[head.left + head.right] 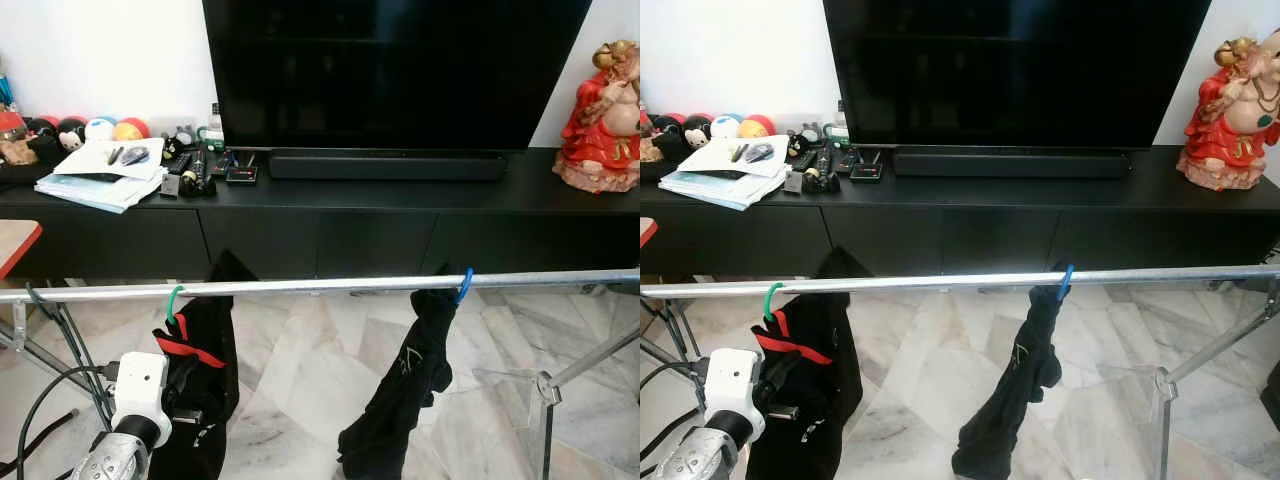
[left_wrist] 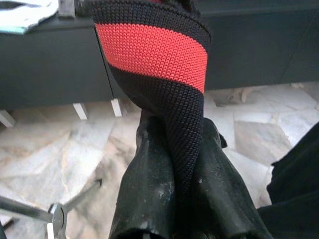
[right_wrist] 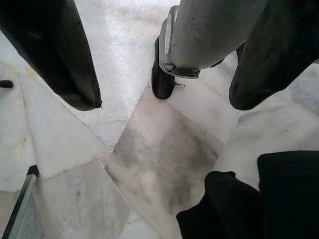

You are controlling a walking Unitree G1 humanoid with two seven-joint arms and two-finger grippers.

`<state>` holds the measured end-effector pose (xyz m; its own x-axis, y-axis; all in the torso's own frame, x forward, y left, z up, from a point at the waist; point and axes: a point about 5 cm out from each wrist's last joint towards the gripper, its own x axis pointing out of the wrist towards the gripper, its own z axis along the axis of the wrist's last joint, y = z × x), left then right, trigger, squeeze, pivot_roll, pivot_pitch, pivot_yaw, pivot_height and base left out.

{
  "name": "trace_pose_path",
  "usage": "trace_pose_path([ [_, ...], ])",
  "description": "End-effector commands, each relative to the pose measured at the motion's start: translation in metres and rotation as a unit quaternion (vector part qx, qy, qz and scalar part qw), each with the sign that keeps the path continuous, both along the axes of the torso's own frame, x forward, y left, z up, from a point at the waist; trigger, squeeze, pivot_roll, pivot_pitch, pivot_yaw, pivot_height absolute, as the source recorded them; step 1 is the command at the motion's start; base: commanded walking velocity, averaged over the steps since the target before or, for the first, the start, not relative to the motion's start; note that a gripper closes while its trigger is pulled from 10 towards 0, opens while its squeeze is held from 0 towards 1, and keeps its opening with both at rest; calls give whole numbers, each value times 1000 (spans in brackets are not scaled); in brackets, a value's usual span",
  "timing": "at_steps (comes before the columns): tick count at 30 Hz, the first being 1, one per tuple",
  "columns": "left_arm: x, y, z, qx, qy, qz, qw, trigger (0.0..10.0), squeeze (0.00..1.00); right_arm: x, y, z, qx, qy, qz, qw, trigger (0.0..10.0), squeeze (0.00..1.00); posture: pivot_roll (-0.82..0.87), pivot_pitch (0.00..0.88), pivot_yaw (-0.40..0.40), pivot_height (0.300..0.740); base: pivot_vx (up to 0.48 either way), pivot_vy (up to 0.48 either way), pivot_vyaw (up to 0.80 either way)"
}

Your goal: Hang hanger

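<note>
Silver rail [image 1: 330, 285] of a drying rack is running across the head views from left to right, above a marble floor [image 1: 310, 370]. At the far left, behind the rail, papers [image 1: 100, 175] and a row of small round toys [image 1: 85, 128] are lying on a long black TV desk [image 1: 400, 195]. Left of centre, a green hanger hook [image 1: 175, 300] is being held in front of the rail, and a black garment with a red band [image 1: 200, 380] is hanging from it. The left tool [image 2: 174, 199] is reaching up from below at this garment; in the left wrist view its two black fingers [image 2: 149, 189] are pressing together on the red-and-black knit fabric, which is passing between them. The left arm's white wrist block [image 1: 140, 395] is showing just beside the garment. At centre, a large black television [image 1: 400, 70] is standing on the desk with a soundbar [image 1: 385, 165] lying before it. Right of centre, a blue hanger hook [image 1: 465, 283] is sitting over the rail, carrying a second black garment [image 1: 405, 390] that is drooping towards the floor. At the far right, a red and gold figurine [image 1: 605, 120] is standing on the desk. The right tool [image 3: 164, 64] is pointing down at the marble, its fingers [image 3: 55, 55] standing wide apart and gripping nothing, with dark cloth [image 3: 259, 204] lying below it.
</note>
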<state>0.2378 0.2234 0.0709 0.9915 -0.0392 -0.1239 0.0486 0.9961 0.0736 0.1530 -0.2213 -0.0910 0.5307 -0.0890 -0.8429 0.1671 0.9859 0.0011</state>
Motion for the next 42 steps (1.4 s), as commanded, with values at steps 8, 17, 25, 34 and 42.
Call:
trace_pose_path([
  [8,-6,2,12,5,-33,3,999,10000,0,-2,-2,0,-1,3,-4,1000,10000,0,123,23,12,740,0,0,0],
  [17,-6,-2,10,-13,-31,-1,999,10000,0,-3,-2,-1,-1,4,-3,1000,10000,0,121,11,10,740,0,0,0],
  [25,-7,-1,10,-15,-30,-1,999,10000,0,-4,-2,-1,-1,5,-2,1000,10000,0,121,5,12,740,-186,0,0],
  [34,-7,-1,10,-18,-31,-1,999,10000,0,-4,-2,-1,-2,4,0,1000,10000,0,120,8,12,740,-247,0,0],
  [42,-6,-2,10,-19,-30,-1,999,10000,0,-4,-2,-1,-3,4,-1,1000,10000,0,121,16,8,740,-244,0,0],
])
